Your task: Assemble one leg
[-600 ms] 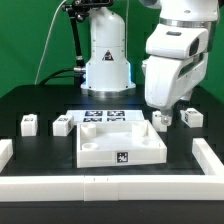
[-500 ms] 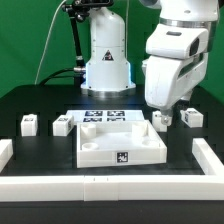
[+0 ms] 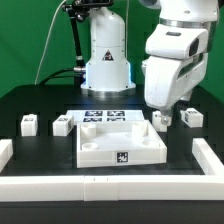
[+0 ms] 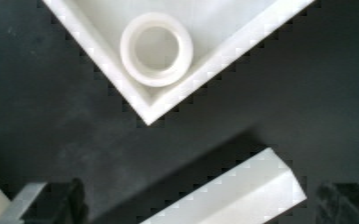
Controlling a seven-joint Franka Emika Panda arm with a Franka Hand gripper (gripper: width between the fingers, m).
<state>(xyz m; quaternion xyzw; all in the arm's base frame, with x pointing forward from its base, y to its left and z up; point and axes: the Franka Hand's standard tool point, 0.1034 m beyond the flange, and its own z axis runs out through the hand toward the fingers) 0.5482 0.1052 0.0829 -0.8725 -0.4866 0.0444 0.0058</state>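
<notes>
Several small white legs stand on the black table: two at the exterior view's left (image 3: 28, 124) (image 3: 62, 125) and two at its right (image 3: 160, 121) (image 3: 190, 116). My gripper (image 3: 159, 107) hangs well above the table near the right wall piece, beside the front right corner of the large white square panel (image 3: 120, 146). In the wrist view my gripper (image 4: 197, 206) is open, with dark fingers (image 4: 51, 204) on both sides. A white block, the end of that wall piece, lies between them, untouched. The panel's corner with a round socket (image 4: 155, 48) lies beyond it.
The marker board (image 3: 105, 116) lies behind the panel, in front of the robot base (image 3: 107, 60). A low white wall runs along the front (image 3: 110, 185), with pieces at the left (image 3: 5, 150) and right (image 3: 210, 156).
</notes>
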